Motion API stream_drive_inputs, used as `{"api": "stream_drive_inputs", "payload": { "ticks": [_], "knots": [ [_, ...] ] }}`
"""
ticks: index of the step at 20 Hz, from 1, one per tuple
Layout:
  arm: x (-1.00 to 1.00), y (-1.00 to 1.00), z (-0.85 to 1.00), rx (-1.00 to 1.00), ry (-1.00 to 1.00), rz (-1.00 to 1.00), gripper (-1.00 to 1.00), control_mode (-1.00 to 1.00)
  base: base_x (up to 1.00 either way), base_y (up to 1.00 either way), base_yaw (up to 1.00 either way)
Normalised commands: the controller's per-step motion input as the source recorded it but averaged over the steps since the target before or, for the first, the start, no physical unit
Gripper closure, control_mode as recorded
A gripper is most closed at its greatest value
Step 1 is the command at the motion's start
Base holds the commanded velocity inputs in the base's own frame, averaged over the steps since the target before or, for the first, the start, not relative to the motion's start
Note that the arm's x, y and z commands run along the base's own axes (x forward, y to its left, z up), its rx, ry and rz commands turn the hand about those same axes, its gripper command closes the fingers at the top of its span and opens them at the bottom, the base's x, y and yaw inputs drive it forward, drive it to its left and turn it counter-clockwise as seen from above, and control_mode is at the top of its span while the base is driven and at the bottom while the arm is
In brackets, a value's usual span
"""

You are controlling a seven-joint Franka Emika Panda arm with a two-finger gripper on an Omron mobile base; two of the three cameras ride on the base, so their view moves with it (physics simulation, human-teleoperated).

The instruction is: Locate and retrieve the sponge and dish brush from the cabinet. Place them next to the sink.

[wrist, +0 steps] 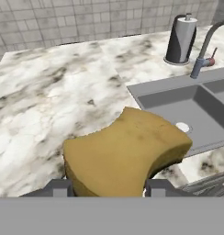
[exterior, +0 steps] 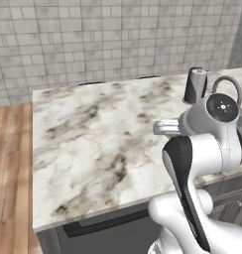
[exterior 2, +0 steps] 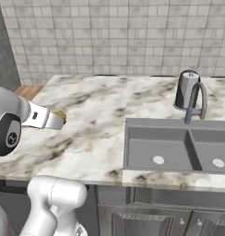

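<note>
The sponge (wrist: 123, 151), a yellow-brown block with rounded edges, sits between my fingers in the hand view, and my gripper (wrist: 109, 187) is shut on it. From the right base view, the gripper (exterior 2: 59, 119) hangs over the left part of the marble counter, with a bit of the sponge (exterior 2: 61, 114) showing at its tip. The sink (exterior 2: 156, 138) lies to its right, a grey steel basin (wrist: 178, 98) with a curved tap (exterior 2: 196, 100). The dish brush is out of view.
A dark cylindrical paper towel holder (exterior 2: 186, 90) stands behind the sink by the tap (wrist: 206, 43) and shows again as a dark cylinder (exterior: 195, 84). Bare marble counter (exterior: 93, 144) stretches left of the sink to a tiled wall. Wooden floor (exterior: 11, 163) lies beyond the counter's left end.
</note>
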Motion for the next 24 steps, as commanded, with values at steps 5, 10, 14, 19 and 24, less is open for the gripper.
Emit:
{"api": "stream_drive_inputs", "payload": {
  "ticks": [5,10,14,19,24],
  "knots": [
    [0.00,0.00,0.00,0.00,0.00,0.00,1.00,1.00,0.28,-0.51,0.07],
    [0.00,0.00,0.00,0.00,0.00,0.00,1.00,1.00,0.15,-0.75,0.00],
    [0.00,0.00,0.00,0.00,0.00,0.00,1.00,1.00,0.33,-0.12,0.00],
    [0.56,0.01,-0.04,0.01,0.00,0.01,1.00,-1.00,0.00,0.00,0.00],
    [0.91,-0.03,-0.11,0.04,0.03,0.04,1.00,-1.00,0.00,0.00,0.00]
  ]
}}
